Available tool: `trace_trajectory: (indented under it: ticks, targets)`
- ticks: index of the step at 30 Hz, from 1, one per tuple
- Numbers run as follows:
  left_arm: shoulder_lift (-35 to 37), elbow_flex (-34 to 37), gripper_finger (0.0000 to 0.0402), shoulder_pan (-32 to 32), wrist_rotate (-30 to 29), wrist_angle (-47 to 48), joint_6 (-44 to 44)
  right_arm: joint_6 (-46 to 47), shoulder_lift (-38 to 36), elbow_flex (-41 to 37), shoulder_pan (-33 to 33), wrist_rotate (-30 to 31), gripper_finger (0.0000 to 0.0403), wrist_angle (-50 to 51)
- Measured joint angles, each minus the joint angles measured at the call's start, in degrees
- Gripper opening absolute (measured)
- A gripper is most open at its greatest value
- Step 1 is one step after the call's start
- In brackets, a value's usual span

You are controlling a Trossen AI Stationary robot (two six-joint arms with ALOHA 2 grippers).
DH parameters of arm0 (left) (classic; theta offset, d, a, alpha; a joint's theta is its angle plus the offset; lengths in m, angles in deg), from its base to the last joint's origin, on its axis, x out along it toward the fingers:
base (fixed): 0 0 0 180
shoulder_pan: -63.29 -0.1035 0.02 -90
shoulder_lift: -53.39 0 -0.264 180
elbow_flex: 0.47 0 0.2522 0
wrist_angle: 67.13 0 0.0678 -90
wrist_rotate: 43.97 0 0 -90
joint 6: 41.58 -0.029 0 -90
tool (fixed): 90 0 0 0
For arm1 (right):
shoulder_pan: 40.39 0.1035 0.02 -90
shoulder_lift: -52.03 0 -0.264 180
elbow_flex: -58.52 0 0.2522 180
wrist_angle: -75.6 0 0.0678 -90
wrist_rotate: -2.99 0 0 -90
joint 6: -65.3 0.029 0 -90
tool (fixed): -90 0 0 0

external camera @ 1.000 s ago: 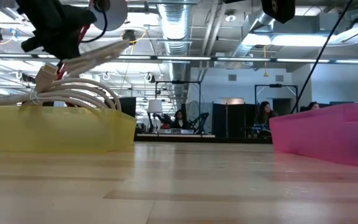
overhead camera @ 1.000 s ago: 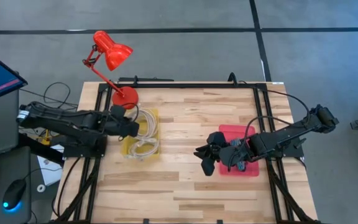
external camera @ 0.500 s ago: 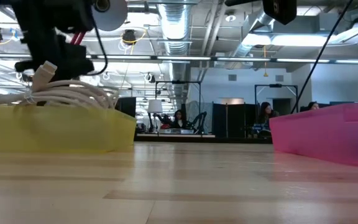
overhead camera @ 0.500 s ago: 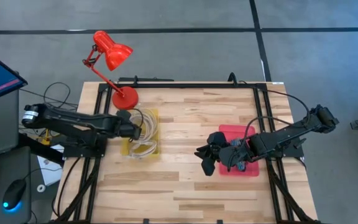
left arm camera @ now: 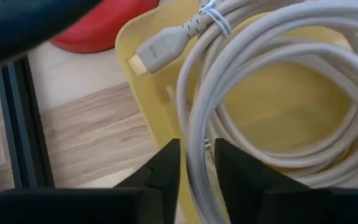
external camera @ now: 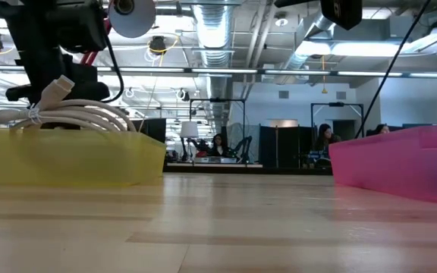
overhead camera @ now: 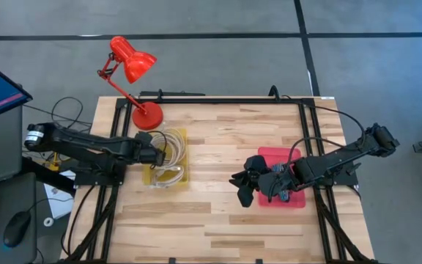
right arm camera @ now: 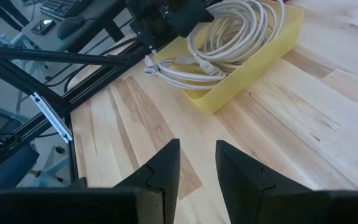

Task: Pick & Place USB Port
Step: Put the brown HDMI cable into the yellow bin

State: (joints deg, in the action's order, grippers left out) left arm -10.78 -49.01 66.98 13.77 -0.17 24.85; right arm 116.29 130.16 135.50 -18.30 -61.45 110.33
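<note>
Lowered cable [left arm camera: 241, 99] now lies between left hand's [left arm camera: 194, 165] fingers.

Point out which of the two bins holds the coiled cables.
The yellow bin, by the left gripper near the red lamp. White cables fill it; the pink bin by the right gripper shows none.

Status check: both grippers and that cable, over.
Left gripper astride coiled white cable in yellow bin. Right gripper open, waiting by pink bin. Nothing blocking.
</note>
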Motion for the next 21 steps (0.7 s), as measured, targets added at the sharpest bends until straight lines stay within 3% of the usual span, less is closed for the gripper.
trace_trajectory:
  ticks: [9,16,21]
  targets:
    - [4.8,0.0,0.0165,0.1,0.6,-5.5,-3.2,-0.5,0.0,0.0,0.0,0.0,0.0095,-0.6]
    - [12.4,0.0,0.0143,2.0,0.9,-15.1,-15.1,-3.0,-0.2,0.0,0.0,0.0,0.0095,-1.0]
    - [17.7,0.0,0.0120,2.2,1.2,-16.7,-19.0,-5.0,-0.2,0.0,-0.2,0.0,0.0095,-2.4]
